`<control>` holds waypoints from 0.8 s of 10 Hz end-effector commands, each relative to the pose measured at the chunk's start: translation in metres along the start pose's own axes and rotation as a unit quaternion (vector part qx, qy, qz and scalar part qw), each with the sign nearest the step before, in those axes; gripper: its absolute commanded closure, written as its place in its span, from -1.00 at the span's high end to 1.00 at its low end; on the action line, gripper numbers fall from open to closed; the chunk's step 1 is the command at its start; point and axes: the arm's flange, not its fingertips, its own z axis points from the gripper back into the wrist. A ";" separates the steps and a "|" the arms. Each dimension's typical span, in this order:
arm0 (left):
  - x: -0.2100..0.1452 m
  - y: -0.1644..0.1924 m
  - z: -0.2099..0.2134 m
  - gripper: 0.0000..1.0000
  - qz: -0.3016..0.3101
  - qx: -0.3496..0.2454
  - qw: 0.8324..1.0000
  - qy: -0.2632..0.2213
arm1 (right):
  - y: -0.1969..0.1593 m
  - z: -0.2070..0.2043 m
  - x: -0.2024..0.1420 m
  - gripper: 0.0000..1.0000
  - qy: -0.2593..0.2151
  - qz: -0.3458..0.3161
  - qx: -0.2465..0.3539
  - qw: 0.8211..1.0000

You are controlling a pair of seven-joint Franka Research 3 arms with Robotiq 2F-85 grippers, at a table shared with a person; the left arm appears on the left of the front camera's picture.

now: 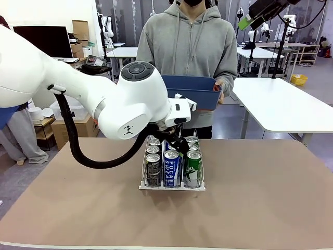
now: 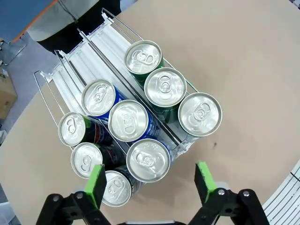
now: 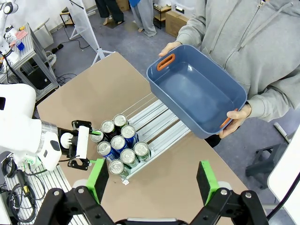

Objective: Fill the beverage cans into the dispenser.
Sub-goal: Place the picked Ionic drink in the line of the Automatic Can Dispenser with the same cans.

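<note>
Nine beverage cans (image 2: pixel 129 120) fill dispenser (image 2: pixel 89 51) front on surface (image 1: pixel 250 198). Left gripper (image 2: pixel 150 180) above them, jaws apart, empty. Right gripper (image 3: pixel 152 180) jaws apart, high. Person holds blue bin (image 3: pixel 197 91).

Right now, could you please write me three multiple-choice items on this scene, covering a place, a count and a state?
1. Where is the blue bin?
A. on the table
B. in the person's hands
C. inside the dispenser

2. How many cans stand in the dispenser?
A. six
B. twelve
C. nine

3. How is the left gripper?
A. open
B. shut on a can
C. shut on the bin

1 B: hands grip both ends, above the table.
2 C: nine silver tops, three per lane.
3 A: the green pads stand wide apart, holding nothing.
</note>
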 end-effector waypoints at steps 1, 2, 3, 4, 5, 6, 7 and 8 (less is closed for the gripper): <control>0.000 0.000 0.000 1.00 0.000 0.000 1.000 0.000 | 0.001 -0.001 -0.003 1.00 -0.003 -0.001 0.004 1.000; 0.002 0.006 0.020 1.00 -0.002 0.026 1.000 0.014 | 0.001 -0.001 -0.003 1.00 -0.003 -0.001 0.004 1.000; 0.009 0.024 0.040 1.00 -0.015 0.039 0.999 0.008 | 0.001 -0.001 -0.003 1.00 -0.003 -0.001 0.004 1.000; 0.012 0.043 0.060 1.00 -0.045 -0.001 0.999 0.026 | 0.001 -0.001 -0.003 1.00 -0.003 -0.001 0.004 1.000; 0.018 0.054 0.077 1.00 -0.053 -0.025 0.998 0.024 | 0.001 -0.001 -0.003 1.00 -0.003 -0.001 0.004 1.000; 0.021 0.070 0.101 1.00 -0.060 -0.034 0.997 0.019 | 0.001 -0.001 -0.003 1.00 -0.003 -0.001 0.004 1.000; 0.027 0.092 0.124 1.00 -0.070 -0.041 0.997 0.014 | 0.001 -0.001 -0.003 1.00 -0.003 -0.001 0.004 1.000; 0.035 0.114 0.152 1.00 -0.082 -0.080 0.993 -0.002 | 0.001 -0.001 -0.003 1.00 -0.003 -0.001 0.004 1.000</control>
